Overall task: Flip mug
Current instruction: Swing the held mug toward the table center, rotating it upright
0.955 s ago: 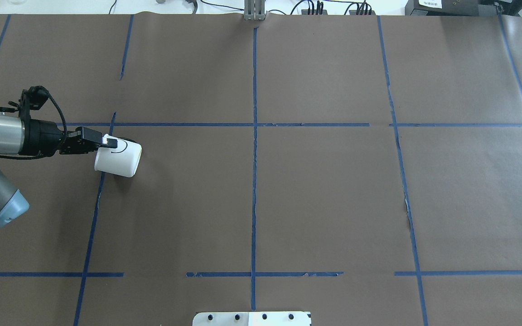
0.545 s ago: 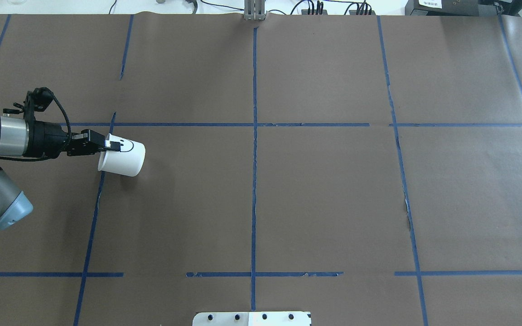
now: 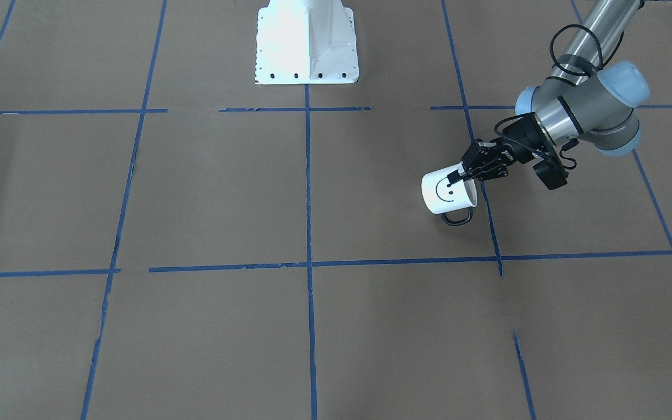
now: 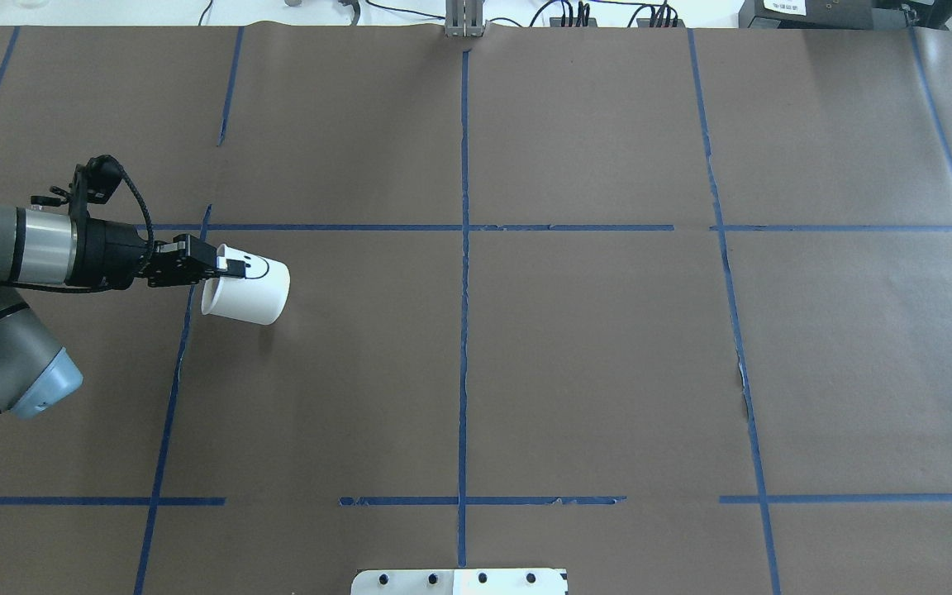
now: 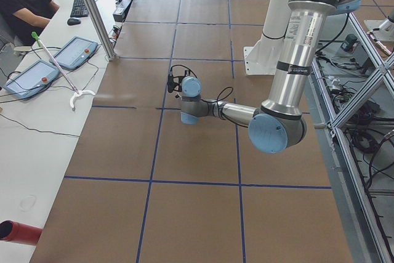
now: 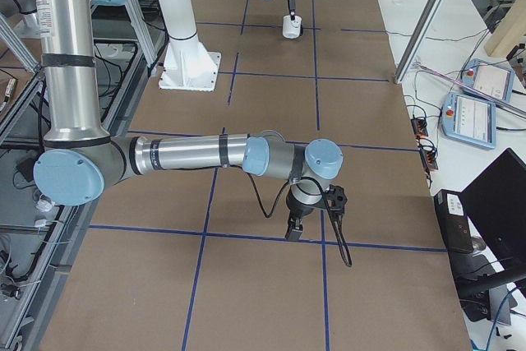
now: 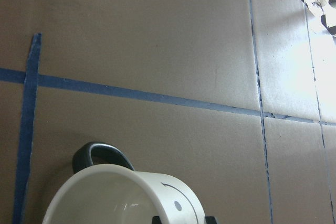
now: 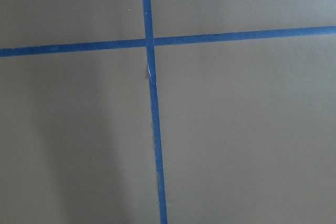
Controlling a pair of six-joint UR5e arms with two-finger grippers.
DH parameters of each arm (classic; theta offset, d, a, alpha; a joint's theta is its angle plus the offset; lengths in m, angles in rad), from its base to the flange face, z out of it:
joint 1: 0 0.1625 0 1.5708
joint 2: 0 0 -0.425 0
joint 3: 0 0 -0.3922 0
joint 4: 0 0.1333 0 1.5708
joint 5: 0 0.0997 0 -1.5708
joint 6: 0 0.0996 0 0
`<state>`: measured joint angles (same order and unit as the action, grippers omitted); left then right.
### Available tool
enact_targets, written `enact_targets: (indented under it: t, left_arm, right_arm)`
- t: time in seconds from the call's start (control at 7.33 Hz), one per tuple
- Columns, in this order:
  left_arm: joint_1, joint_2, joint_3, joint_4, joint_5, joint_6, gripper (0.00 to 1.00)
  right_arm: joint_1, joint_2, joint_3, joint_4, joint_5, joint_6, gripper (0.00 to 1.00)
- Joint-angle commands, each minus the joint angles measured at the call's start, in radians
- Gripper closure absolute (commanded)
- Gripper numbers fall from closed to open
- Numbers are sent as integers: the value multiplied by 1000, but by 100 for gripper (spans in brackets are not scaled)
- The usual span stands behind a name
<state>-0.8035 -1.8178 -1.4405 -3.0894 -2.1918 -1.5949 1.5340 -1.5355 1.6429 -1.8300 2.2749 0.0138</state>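
Note:
The white mug with a black smiley face is tilted, its mouth toward my left gripper. The left gripper is shut on the mug's rim, one finger inside and one outside. In the front-facing view the mug shows its face and its black handle points down toward the camera, with the left gripper at its rim. The left wrist view shows the mug's pale inside. I cannot tell whether the mug touches the table. My right gripper points down at the brown table far from the mug; I cannot tell its state.
Brown paper with blue tape lines covers the table. The white robot base plate stands at the robot's side. A person sits at a side desk with tablets beyond the table's far edge.
My left arm has moved to the right in the overhead view with the mug in its grip. The mug has hardly turned, and the smiley face shows about as much as before.

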Motion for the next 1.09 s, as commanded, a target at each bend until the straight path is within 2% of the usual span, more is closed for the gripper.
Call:
enact_targets:
  t: [0.0,0.27,0.55,0.95]
  left_arm:
    - [1,-58,-55,137,0,-5,100]
    - [42,-162,-134,419,4,-2,100]
    - [67,-254,-152,634,18,7,100]
    - [128,-415,-162,977,130,68,100]
  right_arm:
    - [0,0,0,0,0,0,0]
    - [0,0,0,0,0,0,0]
    - [0,0,0,0,0,0,0]
    - [0,0,0,0,0,0,0]
